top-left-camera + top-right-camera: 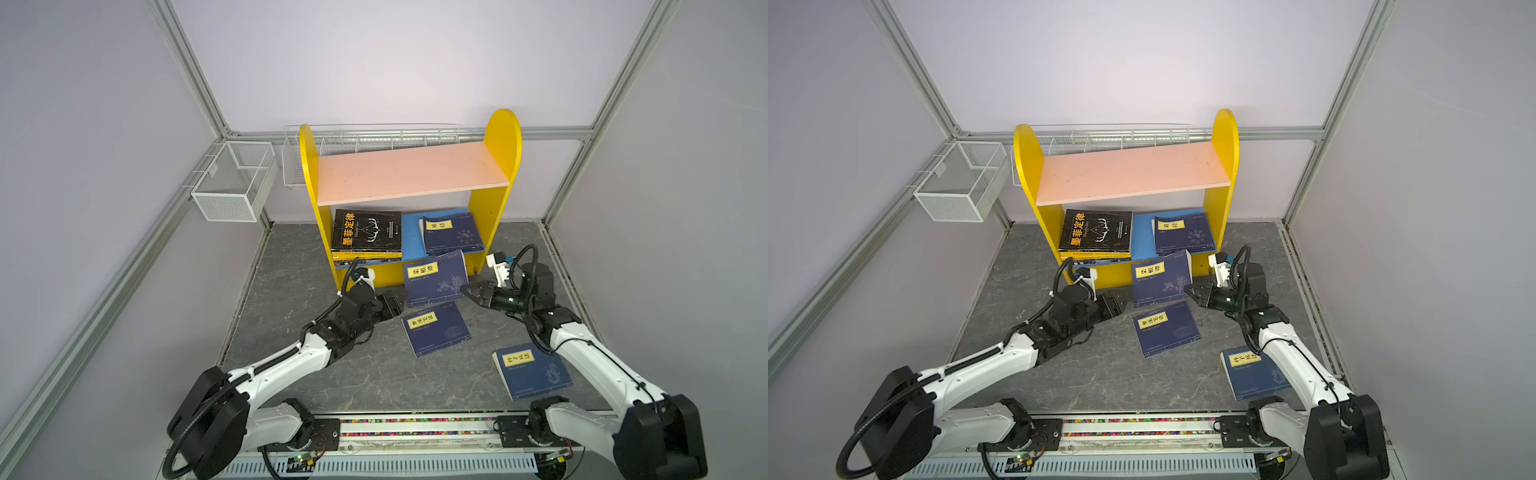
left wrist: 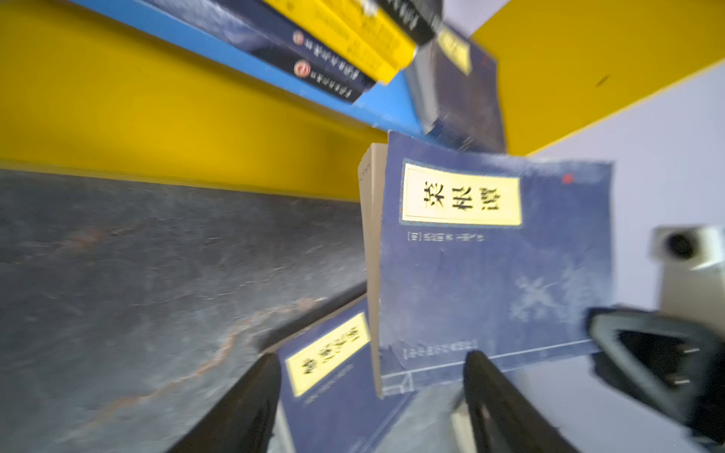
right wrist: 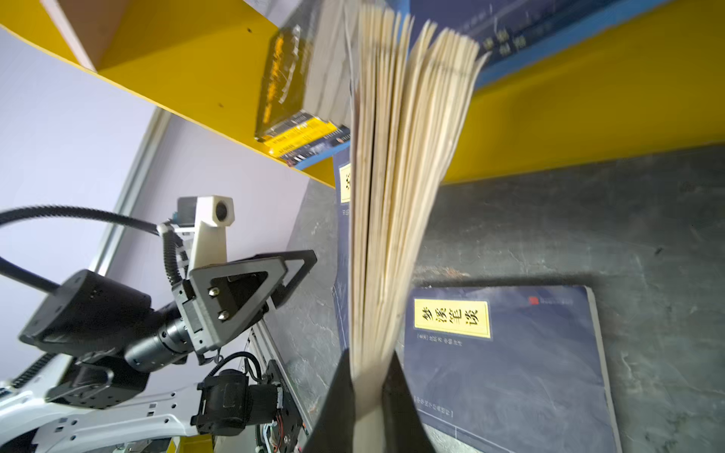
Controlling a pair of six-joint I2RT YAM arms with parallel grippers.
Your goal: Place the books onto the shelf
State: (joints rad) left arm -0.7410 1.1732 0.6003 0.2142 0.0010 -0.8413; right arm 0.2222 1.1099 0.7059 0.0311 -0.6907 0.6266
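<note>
three navy books sit off the shelf (image 1: 500,137) in both top views. my right gripper (image 1: 471,291) is pinched tight on the page edge of the standing navy book (image 1: 434,280), just right of frame centre, in front of the shelf's yellow base. in the right wrist view i see its pages fan out above the fingers (image 3: 337,400). my left gripper (image 1: 392,305), just left of that book, has its jaws spread wide and carries nothing. the middle navy book (image 1: 436,328) lies flat on the table (image 1: 353,374) just below, and the near navy book (image 1: 532,370) lies flat at lower right. on the blue lower board (image 1: 411,237) a black book (image 1: 368,230) tops a stack at left, with a shelved navy book (image 1: 453,235) at right.
</note>
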